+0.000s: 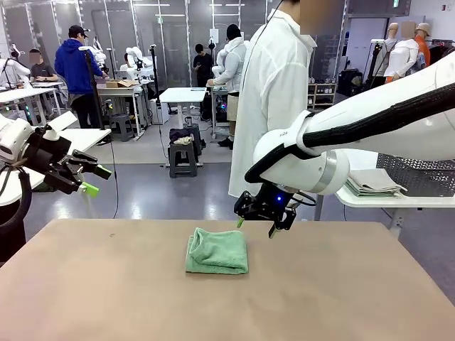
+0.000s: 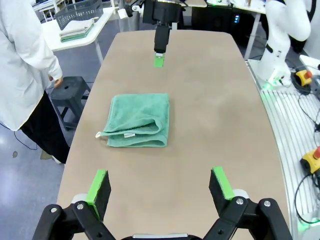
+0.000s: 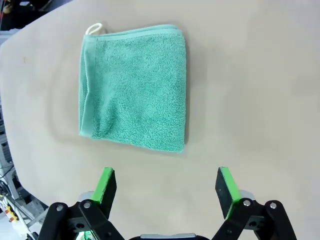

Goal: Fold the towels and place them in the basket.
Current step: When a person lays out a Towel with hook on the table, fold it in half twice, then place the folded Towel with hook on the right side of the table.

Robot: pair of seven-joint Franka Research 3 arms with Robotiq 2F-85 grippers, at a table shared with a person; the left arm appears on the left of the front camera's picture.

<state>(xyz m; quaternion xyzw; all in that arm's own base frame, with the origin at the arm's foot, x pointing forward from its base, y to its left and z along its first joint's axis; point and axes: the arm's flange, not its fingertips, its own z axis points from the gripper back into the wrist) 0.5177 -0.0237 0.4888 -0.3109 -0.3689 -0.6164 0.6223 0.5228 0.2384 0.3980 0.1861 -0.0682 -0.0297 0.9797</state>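
A mint green towel [image 1: 217,251] lies folded into a small square on the middle of the tan table [image 1: 106,284]; it also shows as the towel [image 2: 137,120] and the towel [image 3: 134,85] in the wrist views. My right gripper [image 1: 256,226] hovers open to the right of the towel, nothing between its fingers [image 3: 165,187]. My left gripper [image 1: 92,179] is open and raised off the table's left side, looking along the table at the towel [image 2: 160,187]. The dark grey mesh basket [image 1: 416,174] stands on a white side table at the right, also seen as the basket [image 2: 80,10].
A stack of folded pale cloths [image 1: 373,185] lies in front of the basket on the side table. A person in a white coat [image 1: 274,99] stands at the far side. A stool [image 2: 67,95] stands near that table edge.
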